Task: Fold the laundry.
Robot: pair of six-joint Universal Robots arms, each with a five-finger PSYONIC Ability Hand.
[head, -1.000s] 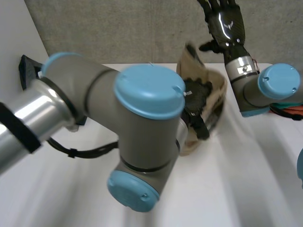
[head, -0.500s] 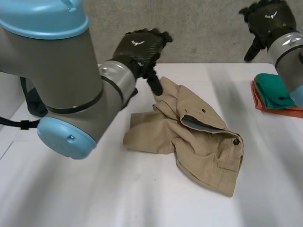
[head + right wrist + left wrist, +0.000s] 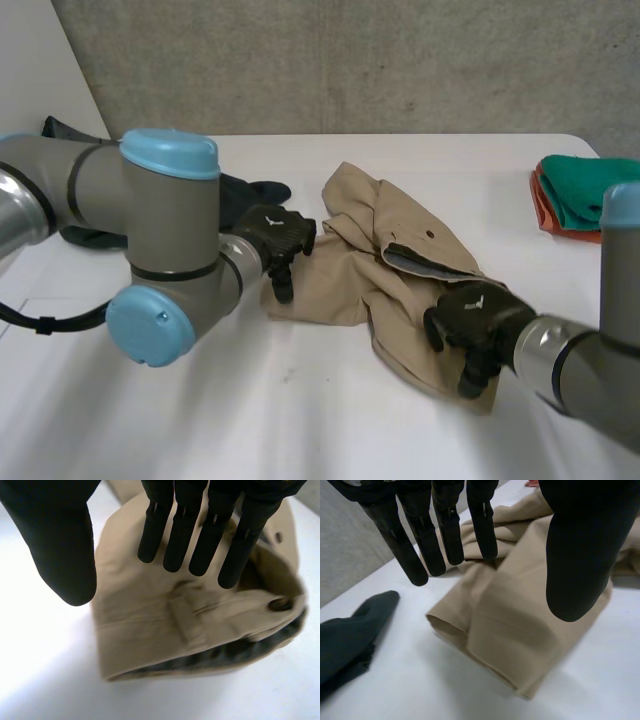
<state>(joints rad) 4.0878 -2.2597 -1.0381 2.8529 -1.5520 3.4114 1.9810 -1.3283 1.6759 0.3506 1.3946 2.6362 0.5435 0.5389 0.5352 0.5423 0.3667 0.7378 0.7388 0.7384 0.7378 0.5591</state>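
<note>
the crumpled tan cotton shorts (image 3: 360,280) are left unfolded; the left hand (image 3: 272,238) and right hand (image 3: 468,318) are held spread over them, nothing gripped.

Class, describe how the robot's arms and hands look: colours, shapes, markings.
The left arm and right arm are thick grey cylinders with round light-blue caps and silvery wrist bands. The left hand and right hand are black, each with a small white mark on its back, slim round-tipped fingers and a broader thumb.

Prob. a lab: bare concrete wall (image 3: 350,60), white table (image 3: 300,420).
</note>
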